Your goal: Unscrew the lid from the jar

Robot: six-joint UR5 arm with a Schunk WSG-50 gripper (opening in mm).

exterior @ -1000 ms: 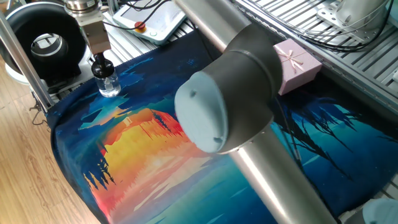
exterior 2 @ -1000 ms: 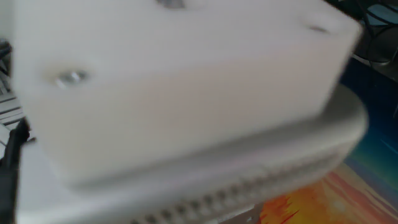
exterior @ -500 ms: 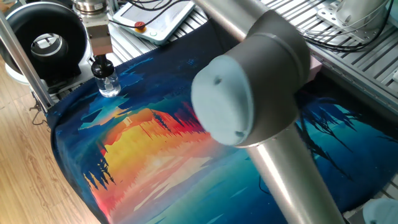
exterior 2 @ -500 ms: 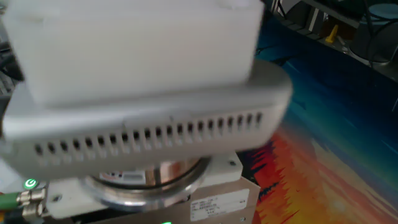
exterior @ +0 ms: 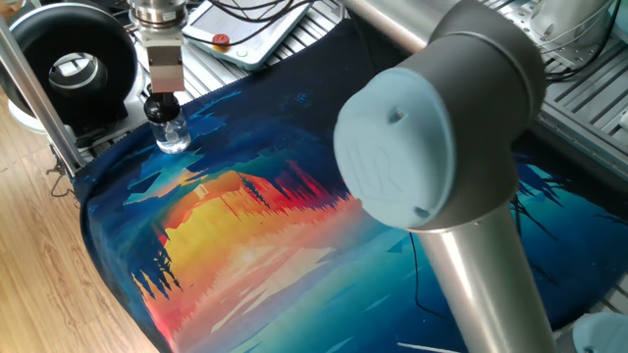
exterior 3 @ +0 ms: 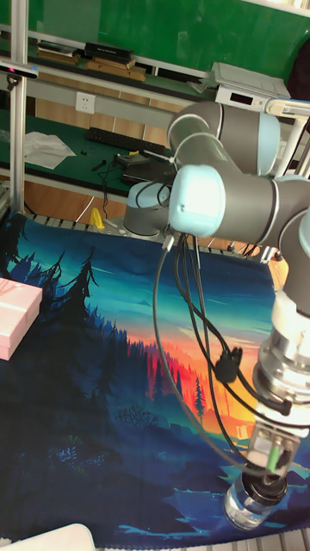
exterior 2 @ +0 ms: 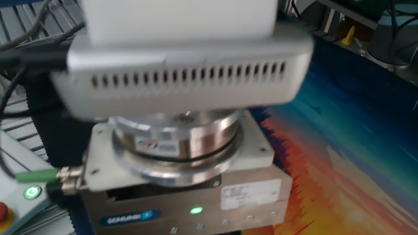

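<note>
Jar [exterior: 173, 135] is seen upright on the table [exterior: 245, 226] directly beneath the tool [exterior: 162, 102], whose fingers appear clamped on the lid [exterior: 160, 106]; unscrewing is judged under way, with continued turning, then a straight lift, called for.

The wide painted cloth on the bench [exterior: 245, 245] holds a pink box and the jar. A metal frame post [exterior: 39, 88] and a large black ring-shaped device [exterior: 69, 69] crowd the small clear glass jar [exterior: 173, 134].
</note>
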